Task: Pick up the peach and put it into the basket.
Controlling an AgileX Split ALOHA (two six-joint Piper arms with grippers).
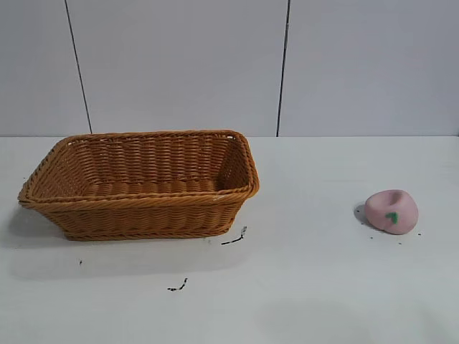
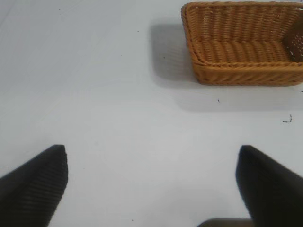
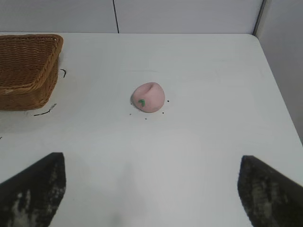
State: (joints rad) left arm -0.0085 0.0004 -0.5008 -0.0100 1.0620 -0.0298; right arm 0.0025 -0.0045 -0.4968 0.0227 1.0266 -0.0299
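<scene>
The pale-pink peach (image 1: 391, 211) with a green leaf mark lies on the white table at the right; it also shows in the right wrist view (image 3: 148, 97). The orange-brown wicker basket (image 1: 143, 215) stands at the left, empty; it shows in the left wrist view (image 2: 246, 71) and the right wrist view (image 3: 28, 90). My right gripper (image 3: 151, 189) is open and empty, well short of the peach, which lies ahead between the finger lines. My left gripper (image 2: 151, 184) is open and empty above bare table, away from the basket. Neither gripper shows in the exterior view.
Small black marks lie on the table near the basket's front corner (image 1: 233, 240) and further forward (image 1: 178, 287). The table's right edge (image 3: 279, 94) runs well beyond the peach. A grey panelled wall stands behind the table.
</scene>
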